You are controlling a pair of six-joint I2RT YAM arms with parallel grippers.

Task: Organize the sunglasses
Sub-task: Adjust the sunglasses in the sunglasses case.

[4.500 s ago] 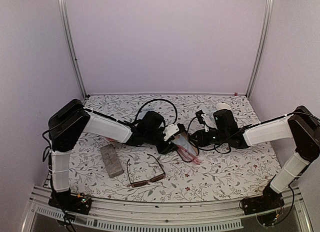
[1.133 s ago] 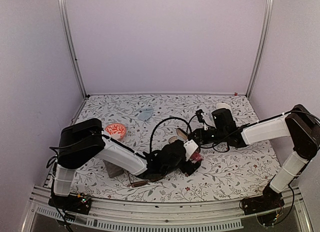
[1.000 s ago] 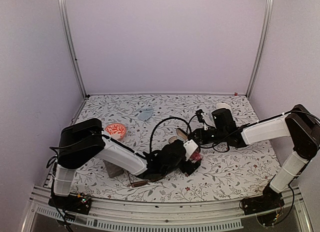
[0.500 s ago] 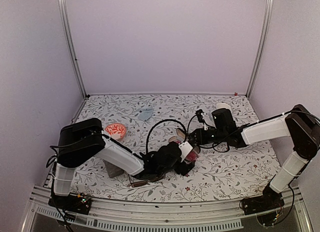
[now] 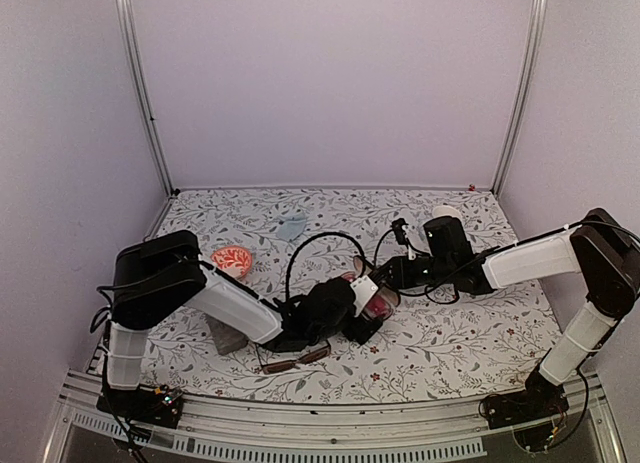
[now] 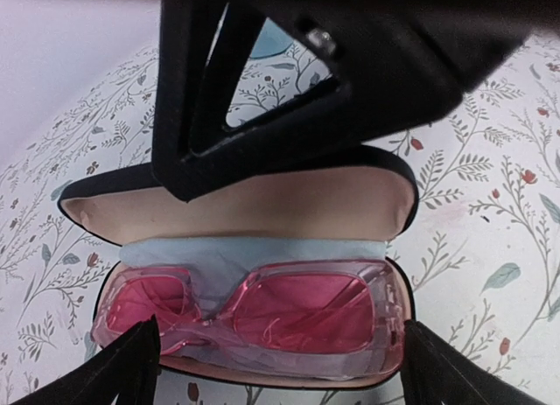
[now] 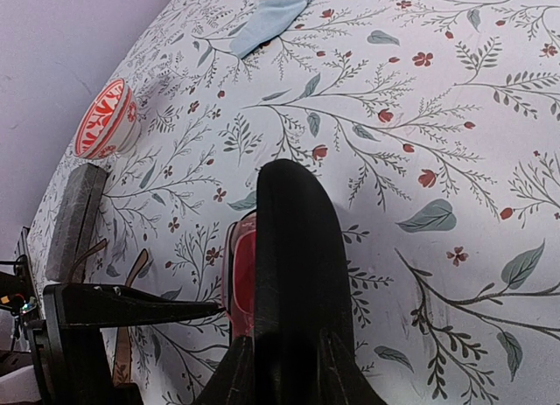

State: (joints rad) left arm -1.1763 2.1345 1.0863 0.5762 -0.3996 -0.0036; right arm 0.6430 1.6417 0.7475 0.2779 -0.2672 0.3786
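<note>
The pink sunglasses point(image 6: 262, 313) lie inside the open black case point(image 6: 404, 278), just ahead of the spread left tool point(image 6: 280, 370), long axis across its opening. The right tool point(image 5: 388, 276) pinches the case lid point(image 6: 245, 204) from beyond.

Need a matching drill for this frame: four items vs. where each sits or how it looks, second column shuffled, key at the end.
Column 1
1. pink sunglasses
2. brown-framed sunglasses
3. bowl
4. loose blue cloth

Column 2
A. lying flat toward the far edge of the table
B. inside the open black case
C. lying nearest the front edge
D. red-and-white patterned, on the left side

Pairs: 1-B, 2-C, 3-D, 4-A
</note>
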